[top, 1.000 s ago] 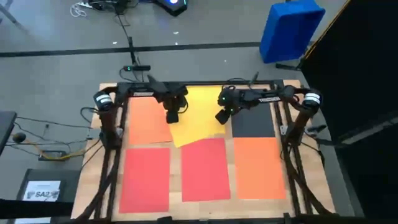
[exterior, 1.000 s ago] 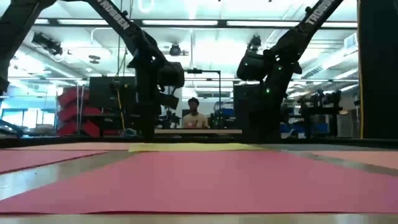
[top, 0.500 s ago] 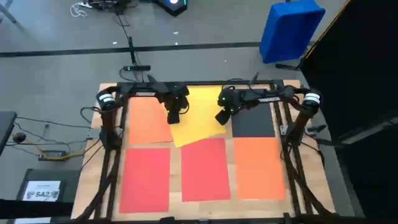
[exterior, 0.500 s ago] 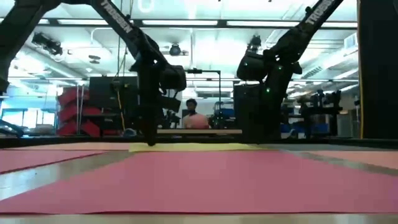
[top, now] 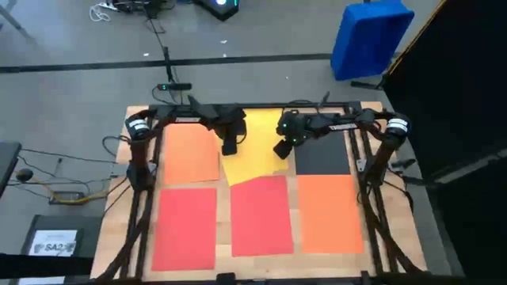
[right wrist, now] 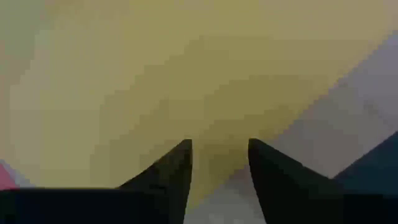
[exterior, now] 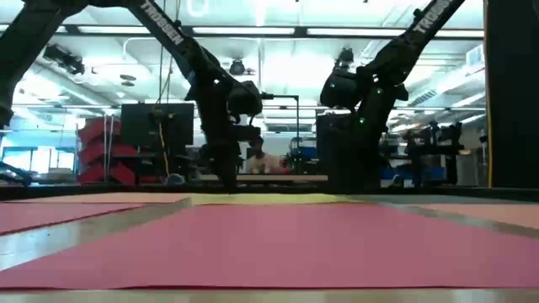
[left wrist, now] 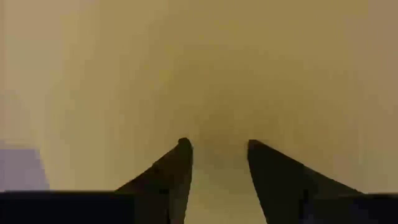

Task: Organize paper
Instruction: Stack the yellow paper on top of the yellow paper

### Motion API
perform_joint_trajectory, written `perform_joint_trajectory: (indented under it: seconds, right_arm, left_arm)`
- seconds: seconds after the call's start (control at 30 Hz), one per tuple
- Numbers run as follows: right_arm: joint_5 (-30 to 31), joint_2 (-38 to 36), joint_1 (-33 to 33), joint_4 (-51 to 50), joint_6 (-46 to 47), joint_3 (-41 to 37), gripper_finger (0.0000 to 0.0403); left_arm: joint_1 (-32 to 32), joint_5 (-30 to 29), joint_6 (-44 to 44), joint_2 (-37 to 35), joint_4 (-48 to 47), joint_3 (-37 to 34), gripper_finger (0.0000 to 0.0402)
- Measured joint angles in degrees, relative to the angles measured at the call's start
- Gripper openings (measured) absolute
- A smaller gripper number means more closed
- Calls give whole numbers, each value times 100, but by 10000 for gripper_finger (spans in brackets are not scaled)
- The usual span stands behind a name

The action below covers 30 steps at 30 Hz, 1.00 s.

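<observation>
The yellow sheet [top: 255,150] is lying skewed in the middle of the far row on the table [top: 224,222], and both grippers are sitting right on top of it. The left gripper [top: 230,146] is pressing down near the sheet's left edge, its fingers [left wrist: 171,180] standing a little apart with nothing between them, just yellow paper under the tips. The right gripper [top: 282,148] is doing the same near the sheet's right edge, fingers [right wrist: 169,177] also parted a bit, not pinching anything, tips down on the yellow close to where bare table is showing.

Just left of the left gripper, an orange sheet [top: 190,153] is lying flat. Just right of the right gripper there's the black sheet [top: 323,155], with another orange sheet [top: 329,212] on the near side of it. Nearer than both grippers, a red sheet [top: 261,215] is overlapped by the yellow one's near corner, and a second red sheet [top: 186,228] is sitting left of that. A blue bin [top: 369,37] is standing on the floor well beyond the right gripper.
</observation>
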Motion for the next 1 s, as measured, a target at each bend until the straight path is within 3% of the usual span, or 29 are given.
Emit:
perform_joint_trajectory:
  seconds: [0.33,0.7,1.0]
  right_arm:
    - [-2,0,-2,-20,-101,0,132]
    - [11,0,-9,-18,-207,0,132]
    - [22,0,-11,185,-256,0,132]
  left_arm:
    - [185,179,-67,-357,-1608,186,135]
    - [-166,291,-804,-649,-1519,-638,100]
    - [-363,170,-897,-589,-617,-927,90]
